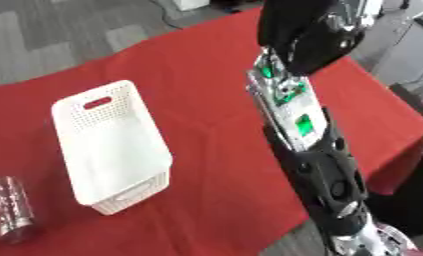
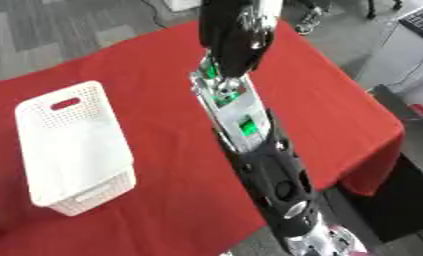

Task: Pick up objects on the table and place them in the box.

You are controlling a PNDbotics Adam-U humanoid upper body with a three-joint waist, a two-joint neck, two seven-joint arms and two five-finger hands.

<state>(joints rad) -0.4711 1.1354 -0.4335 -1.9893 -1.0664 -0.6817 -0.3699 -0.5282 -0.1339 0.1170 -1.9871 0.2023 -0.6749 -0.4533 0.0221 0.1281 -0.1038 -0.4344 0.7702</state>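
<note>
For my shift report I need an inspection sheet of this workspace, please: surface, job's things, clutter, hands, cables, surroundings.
Surface: table under a red cloth.
Job's things: white perforated box at the left, standing upright, nothing seen inside. A shiny clear cylinder lies on the cloth to the left of the box, apart from it.
Clutter: nothing seen.
Hands: right arm reaches up the middle of the view; the right hand shows as a dark shape, whether it is open or shut cannot be told. Left hand not in view.
Cables: one dark cable on the floor beyond the table.
Surroundings: grey carpet.
</note>
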